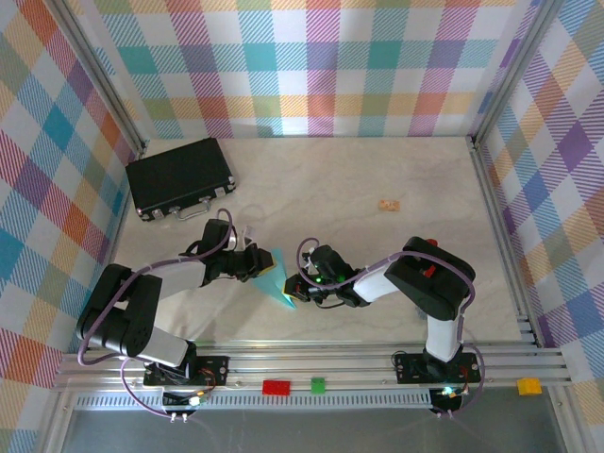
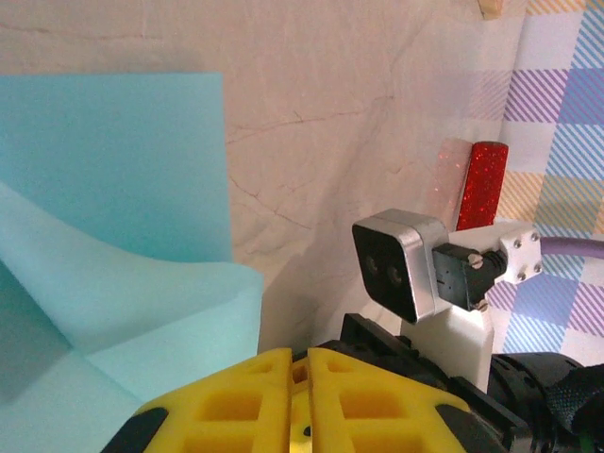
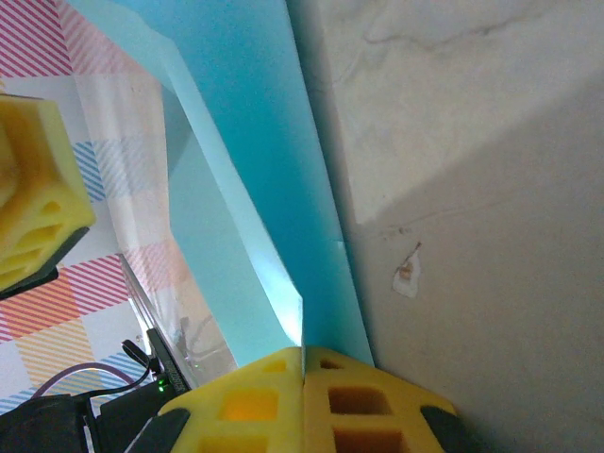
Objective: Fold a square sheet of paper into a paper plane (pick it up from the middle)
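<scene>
On the table between the two arms: a thin, light turquoise-blue sheet of paper (image 1: 279, 276), creased and folded to a long taper, lies on the pale marbled tabletop (image 1: 396, 160) with a gripper at either side.
Right gripper (image 3: 303, 357): its yellow fingers (image 3: 363, 401) are pressed flat together. A raised fold edge of the sheet runs straight down into the seam between them, so it pinches the paper at the narrow end.
Left gripper (image 2: 302, 359): the yellow pads (image 2: 236, 401) are drawn in to a thin seam. The sheet spreads just to the left of its tips and passes under them, one flap curling upward. Whether any paper is nipped between the pads cannot be told.
Gap between the grippers: the two sets of tips are near one another across the sheet, the left at its broad end.
Black case: a black rectangular hard case with silver latches (image 1: 179, 177) sits well beyond the left gripper, off to its left.
Tan scrap: a small tan scrap (image 1: 389, 204) lies ahead of the right gripper, well apart from the sheet.
Past the left gripper's tips: the right arm's silver-fronted wrist camera (image 2: 401, 264), with a red glittery cylinder (image 2: 481, 184) upright behind it.
Behind both grippers: red (image 1: 276, 386), green (image 1: 318, 384) and yellow (image 1: 528, 385) blocks on the metal rail by the arm bases.
Backdrop: pastel plaid wall panels (image 1: 302, 66).
</scene>
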`<state>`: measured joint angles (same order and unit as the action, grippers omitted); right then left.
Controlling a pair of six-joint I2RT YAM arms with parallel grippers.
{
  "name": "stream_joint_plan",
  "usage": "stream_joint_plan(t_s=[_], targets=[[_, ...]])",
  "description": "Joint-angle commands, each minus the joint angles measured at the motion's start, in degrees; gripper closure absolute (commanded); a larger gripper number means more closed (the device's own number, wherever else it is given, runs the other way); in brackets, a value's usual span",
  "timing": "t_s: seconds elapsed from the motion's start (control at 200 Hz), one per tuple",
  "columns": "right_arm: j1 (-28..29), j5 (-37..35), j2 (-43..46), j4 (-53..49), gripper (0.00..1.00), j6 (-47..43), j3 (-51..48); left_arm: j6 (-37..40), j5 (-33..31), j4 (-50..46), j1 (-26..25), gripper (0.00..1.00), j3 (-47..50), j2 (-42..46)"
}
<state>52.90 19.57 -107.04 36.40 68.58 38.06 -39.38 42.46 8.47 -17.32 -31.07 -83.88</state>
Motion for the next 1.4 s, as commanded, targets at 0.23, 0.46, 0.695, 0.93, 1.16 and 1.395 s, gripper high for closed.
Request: stream_joint_plan(t_s=[0.23,0.46,0.695,0.93,1.16,1.395], targets=[[1.0,0.3,-2.5,-9.8,1.0,0.3,-0.8,-0.7,1.1,1.6,-0.6,0.89,-0.4,-6.8],[1.1,0.3,-2.5,-10.2,1.0,0.3,-0.8,-1.6,0.7,2.5,-0.6,0.89,0.2,-6.0],[1.1,0.1,-2.2,-10.7,1.0,0.3,-0.7,-1.5,2.0,2.3,-1.1,0.89,-0.1,-4.2],[1.0,0.3,-2.1,-11.1,1.0,0.3,-0.2,0.1,0.3,2.0,-1.2,0.94,0.3,-10.3],[1.1,1.0,-0.4,-13.5,0.97,-0.8,1.6,3.6,-2.6,-2.4,-1.2,0.95,1.5,-10.7],[1.1,2.3,3.3,-19.4,0.86,-3.2,3.8,4.6,-3.3,-2.9,-1.2,0.96,1.8,-10.6]])
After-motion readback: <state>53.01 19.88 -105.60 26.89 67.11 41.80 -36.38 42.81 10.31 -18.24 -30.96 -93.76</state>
